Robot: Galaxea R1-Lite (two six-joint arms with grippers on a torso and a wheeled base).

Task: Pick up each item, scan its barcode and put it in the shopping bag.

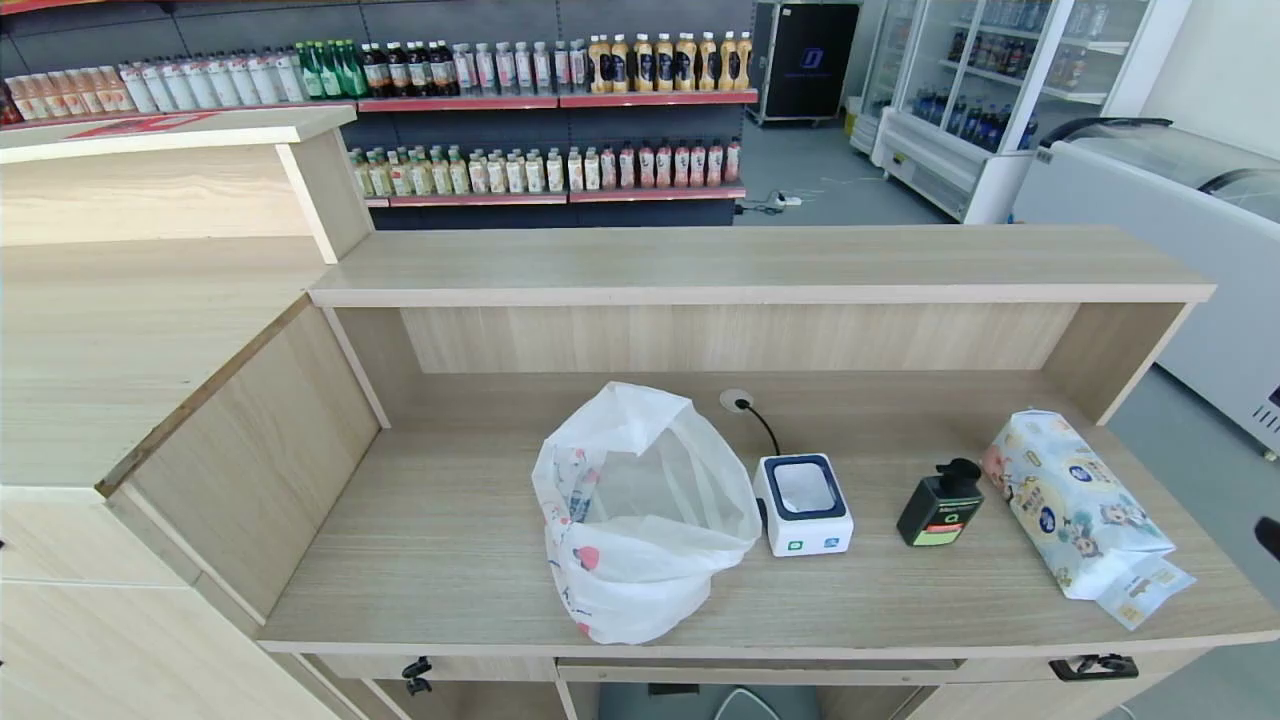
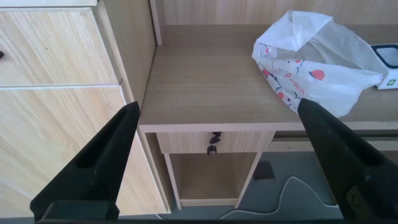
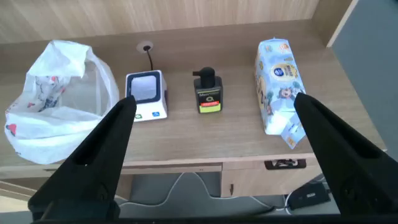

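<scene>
The left gripper hangs off the front left corner of the counter, its 2 fingers spread wide and holding nothing. The right gripper sits out before the front edge, equally wide and empty. The white shopping bag stands open mid-counter, near the front edge. Just right of it is the scanner, then a black pump bottle, then a printed tissue pack lying by the right edge.

Scanner cut by left wrist view edge; bottle label unreadably small.
</scene>
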